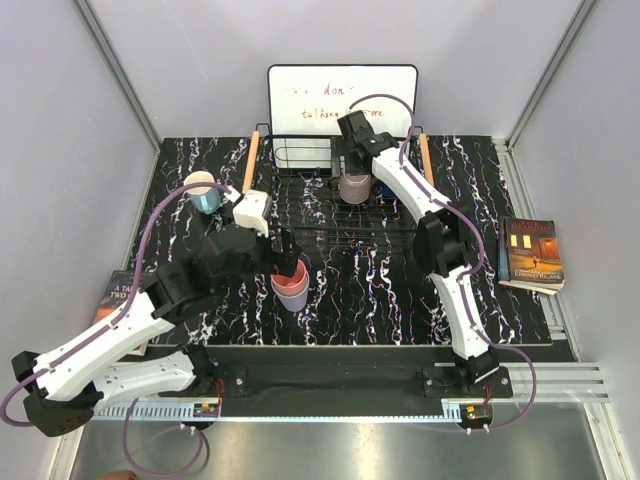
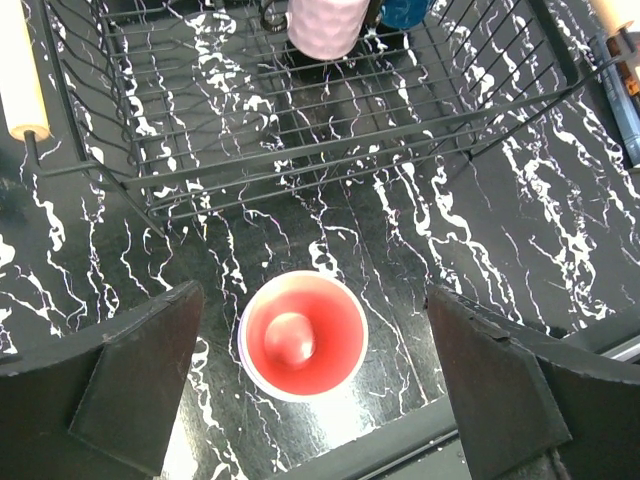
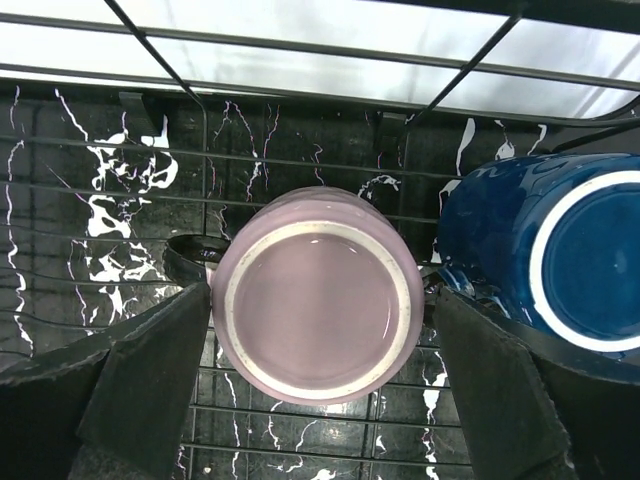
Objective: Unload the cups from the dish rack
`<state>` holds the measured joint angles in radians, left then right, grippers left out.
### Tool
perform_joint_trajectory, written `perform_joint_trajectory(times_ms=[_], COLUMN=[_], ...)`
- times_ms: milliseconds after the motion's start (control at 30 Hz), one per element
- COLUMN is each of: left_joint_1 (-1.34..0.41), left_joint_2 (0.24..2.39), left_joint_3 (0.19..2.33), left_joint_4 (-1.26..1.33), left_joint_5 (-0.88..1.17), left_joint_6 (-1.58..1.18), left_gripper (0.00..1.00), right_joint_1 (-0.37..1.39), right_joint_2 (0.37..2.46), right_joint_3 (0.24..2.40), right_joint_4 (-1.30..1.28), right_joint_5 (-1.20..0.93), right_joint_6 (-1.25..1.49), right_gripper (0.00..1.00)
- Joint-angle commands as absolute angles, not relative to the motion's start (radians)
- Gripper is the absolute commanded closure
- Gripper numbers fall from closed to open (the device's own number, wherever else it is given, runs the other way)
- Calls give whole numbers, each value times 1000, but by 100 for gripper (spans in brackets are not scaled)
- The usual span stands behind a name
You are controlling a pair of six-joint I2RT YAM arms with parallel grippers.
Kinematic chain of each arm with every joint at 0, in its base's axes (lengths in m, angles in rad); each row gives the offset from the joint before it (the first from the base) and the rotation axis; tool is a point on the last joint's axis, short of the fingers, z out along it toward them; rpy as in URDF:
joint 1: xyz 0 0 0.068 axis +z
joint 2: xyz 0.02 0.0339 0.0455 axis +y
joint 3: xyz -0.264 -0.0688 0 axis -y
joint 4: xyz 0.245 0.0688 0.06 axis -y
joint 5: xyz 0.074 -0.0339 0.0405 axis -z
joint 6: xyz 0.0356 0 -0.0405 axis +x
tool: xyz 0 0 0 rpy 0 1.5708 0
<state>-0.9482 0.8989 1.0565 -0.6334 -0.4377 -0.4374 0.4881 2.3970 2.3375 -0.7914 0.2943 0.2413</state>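
1. Grey walls close in a black table [image 1: 380, 300] veined with white.
2. At the back stands a white board [image 1: 300, 95] with red handwriting. Only "don" reads clearly and the rest is partly legible.
3. The left book [image 1: 118, 292] lies at the table's left edge, partly under the left arm. White letters on it show "TWO". The right book [image 1: 532, 252] has a dark cover with lit windows, and its title is too small to read.
4. The rack [image 1: 310, 215] is black wire and sits mid-table in front of the board, with a wooden handle [image 1: 250, 160] on each side.
5. The mauve cup [image 3: 318, 295] stands upside down in the rack's back part. The navy cup [image 3: 545, 250], also inverted, is just beside it on its right. In the top view the right arm hides most of the navy cup.
6. The pink cup [image 2: 303, 338] sits upright inside the lavender cup [image 1: 296, 298], on the table just in front of the rack.
7. The blue cup [image 1: 204, 192] has a cream inside and stands upright on the table, left of the rack.
8. The left gripper [image 2: 312, 300] hangs over the nested pair with its fingers spread wide and holds nothing.
9. The right gripper [image 3: 320, 295] straddles the mauve cup with its fingers wide apart. The left finger is close against the cup's wall, and a gap shows at the right finger.
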Motion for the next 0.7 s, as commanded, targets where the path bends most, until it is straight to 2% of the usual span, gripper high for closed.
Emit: perform_joint_trajectory(times_ms=[0, 133, 400, 667], left_joint_1=[-951, -951, -951, -951], left_joint_2=[894, 907, 922, 911], left_joint_3=[1048, 1048, 1035, 1028], left_joint_4=[-583, -581, -565, -565], left_joint_5=[-434, -433, -407, -402], left_joint_6=[-448, -442, -451, -459], left_gripper=[1, 1, 1, 1], right_joint_1=[494, 485, 443, 442], right_joint_2=[2336, 2267, 2135, 2146], right_joint_3=[2335, 2237, 1967, 1985], right_joint_4=[-781, -762, -632, -611], right_joint_5=[330, 437, 414, 345], right_joint_6=[255, 258, 285, 261], right_gripper=[0, 0, 0, 0])
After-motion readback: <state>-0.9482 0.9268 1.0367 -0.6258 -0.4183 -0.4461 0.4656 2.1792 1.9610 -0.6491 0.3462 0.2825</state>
